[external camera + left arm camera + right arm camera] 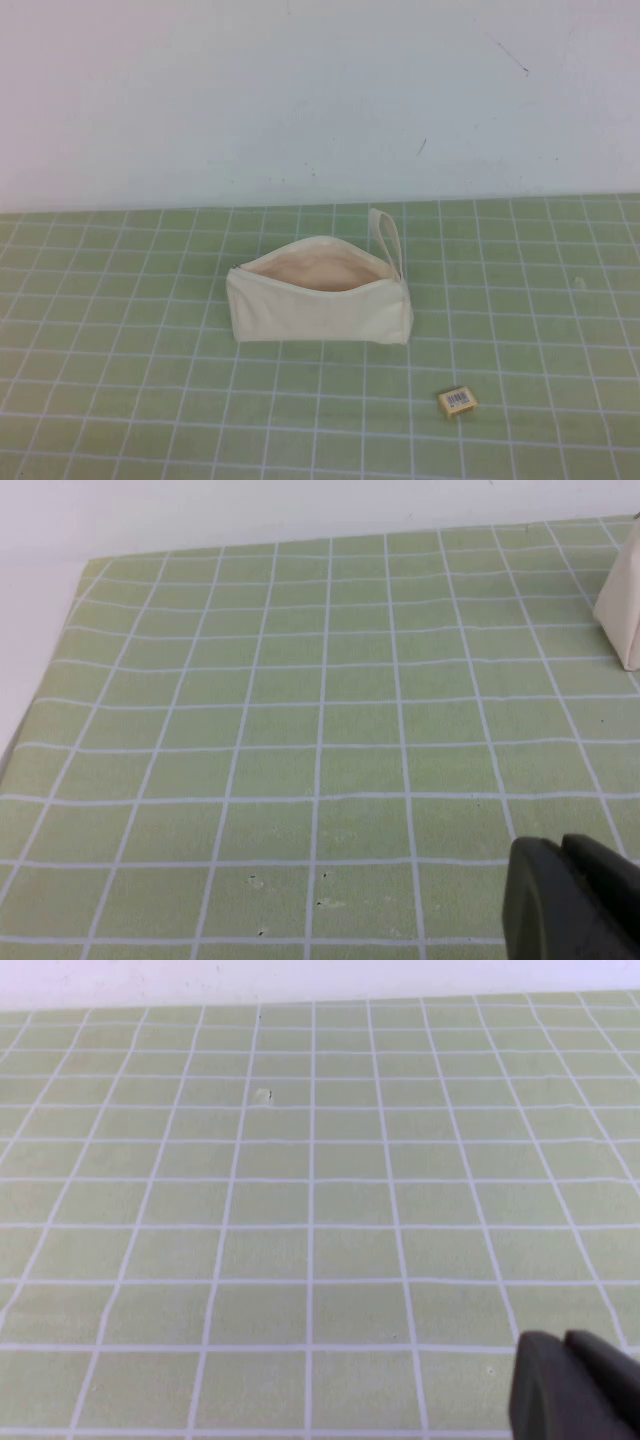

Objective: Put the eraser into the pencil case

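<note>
Tiny tan block eraser (457, 401) lies on the green gridded desk (120, 330), right-front of the gaping cream fabric pencil case (320, 305), nearer the right tool (575, 1390) than the left tool (570, 900); neither's opening discernible.
</note>
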